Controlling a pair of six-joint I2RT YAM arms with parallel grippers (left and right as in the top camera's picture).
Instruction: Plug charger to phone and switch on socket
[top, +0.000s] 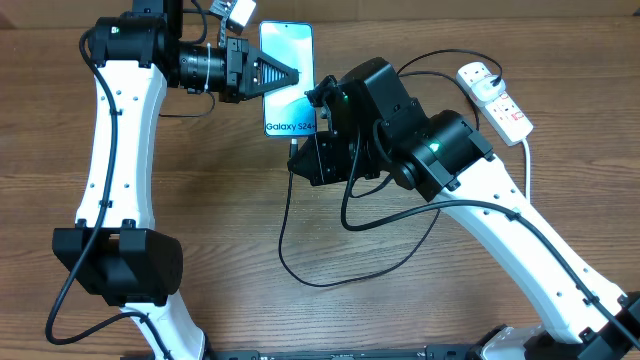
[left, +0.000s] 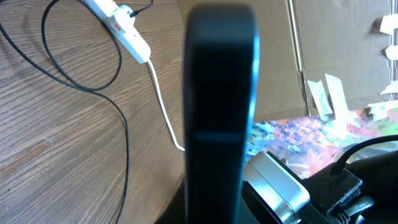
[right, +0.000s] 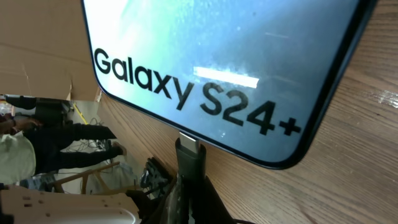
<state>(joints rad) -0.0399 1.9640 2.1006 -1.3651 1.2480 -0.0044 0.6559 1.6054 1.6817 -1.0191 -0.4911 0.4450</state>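
Observation:
The phone has a lit blue-teal screen reading "Galaxy S24+" and is held up above the back centre of the table. It fills the top of the right wrist view. My left gripper is shut on the phone's middle from the left; the phone shows edge-on as a dark slab. My right gripper is shut on the charger's small plug tip, which touches the phone's bottom edge. The black charger cable loops over the table. The socket, a white strip with red switches, lies at the back right with a white plug in it.
The socket's thick white cord runs toward the front past my right arm; it also shows in the left wrist view. Cardboard and clutter stand beyond the table's far edge.

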